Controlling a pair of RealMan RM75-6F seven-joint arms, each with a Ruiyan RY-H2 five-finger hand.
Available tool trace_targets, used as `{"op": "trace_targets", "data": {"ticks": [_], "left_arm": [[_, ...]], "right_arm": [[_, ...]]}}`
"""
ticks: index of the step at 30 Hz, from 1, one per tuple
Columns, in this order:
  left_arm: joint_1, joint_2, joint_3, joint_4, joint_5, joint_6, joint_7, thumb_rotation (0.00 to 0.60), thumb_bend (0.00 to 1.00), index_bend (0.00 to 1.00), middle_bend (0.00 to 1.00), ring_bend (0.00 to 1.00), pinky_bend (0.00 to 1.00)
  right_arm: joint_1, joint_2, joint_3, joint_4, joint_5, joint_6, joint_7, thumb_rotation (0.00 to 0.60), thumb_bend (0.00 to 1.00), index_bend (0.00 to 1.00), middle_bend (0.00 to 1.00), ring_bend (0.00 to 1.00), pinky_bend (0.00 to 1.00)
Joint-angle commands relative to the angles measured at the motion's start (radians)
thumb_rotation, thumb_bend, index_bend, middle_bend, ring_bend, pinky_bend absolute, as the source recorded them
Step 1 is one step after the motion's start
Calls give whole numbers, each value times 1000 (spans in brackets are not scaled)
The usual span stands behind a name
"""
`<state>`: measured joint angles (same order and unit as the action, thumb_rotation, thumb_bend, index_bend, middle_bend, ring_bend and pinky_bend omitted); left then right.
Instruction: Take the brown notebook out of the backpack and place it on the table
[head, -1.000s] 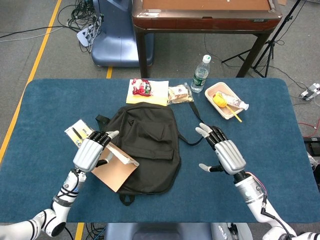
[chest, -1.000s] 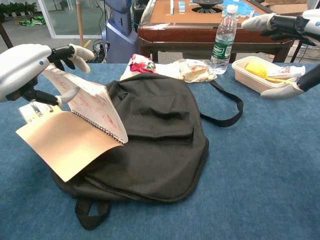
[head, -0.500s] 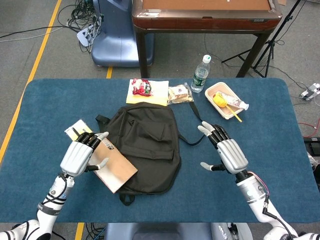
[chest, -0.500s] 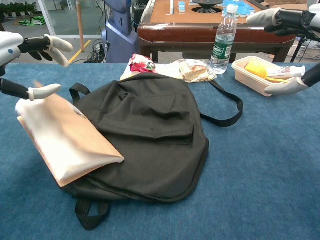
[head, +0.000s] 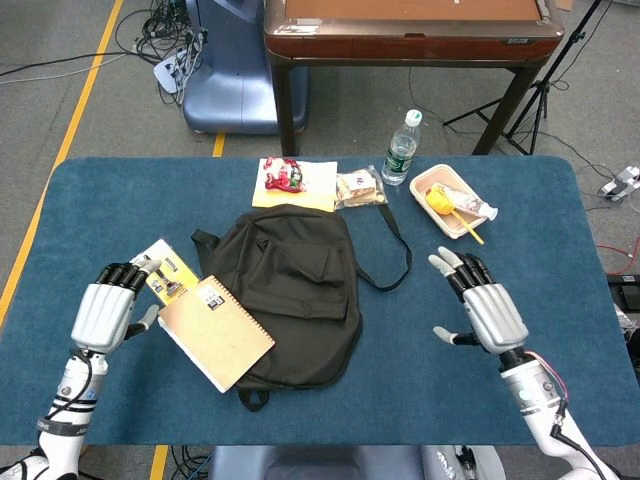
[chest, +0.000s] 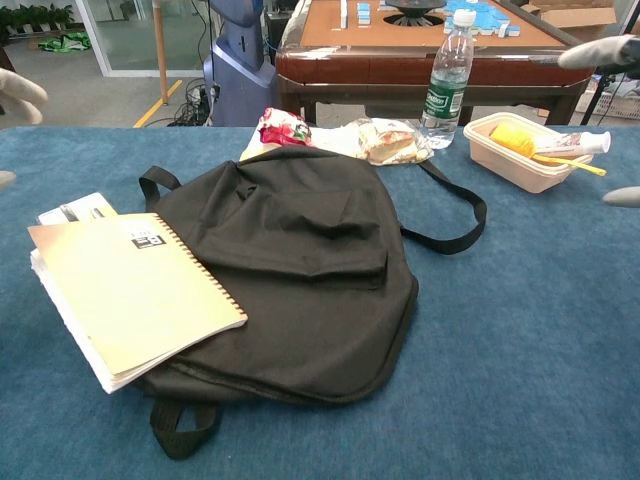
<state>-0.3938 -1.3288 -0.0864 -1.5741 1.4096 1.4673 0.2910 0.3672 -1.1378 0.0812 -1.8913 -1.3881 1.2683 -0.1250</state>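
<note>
The brown spiral notebook lies closed and flat, partly on the blue table and partly over the left edge of the black backpack. My left hand hovers to the left of the notebook, fingers spread, holding nothing. My right hand is raised to the right of the backpack, also spread and empty. In the chest view only fingertips of each hand show at the frame edges.
A yellow-and-white card lies under the notebook's far corner. Behind the backpack are a snack packet, a wrapped sandwich, a water bottle and a tray with yellow items. The backpack's strap loops rightwards.
My left hand let go of the notebook and drew back to the left; the notebook dropped shut and now lies flat. My right hand moved right, away from the backpack.
</note>
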Motion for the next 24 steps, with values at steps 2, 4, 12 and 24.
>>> {"op": "trace_targets", "data": {"ticks": [2, 4, 12, 24], "left_arm": [[51, 15, -15, 10, -58, 30, -28, 600, 254, 221, 266, 246, 216], [74, 25, -17, 11, -81, 36, -43, 600, 254, 221, 266, 245, 212], [156, 46, -12, -16, -129, 71, -79, 600, 254, 221, 258, 244, 204], [237, 59, 65, -91, -36, 108, -75, 600, 254, 221, 256, 244, 170]], "right_arm": [[-44, 22, -18, 34, 21, 46, -52, 600, 200, 0, 65, 0, 3], [-62, 26, -25, 49, 28, 61, -72, 600, 205, 17, 98, 8, 47], [-130, 21, -59, 100, -7, 131, -94, 600, 207, 169, 196, 84, 148], [-220, 18, -91, 113, -47, 205, -47, 600, 207, 222, 224, 102, 147]]}}
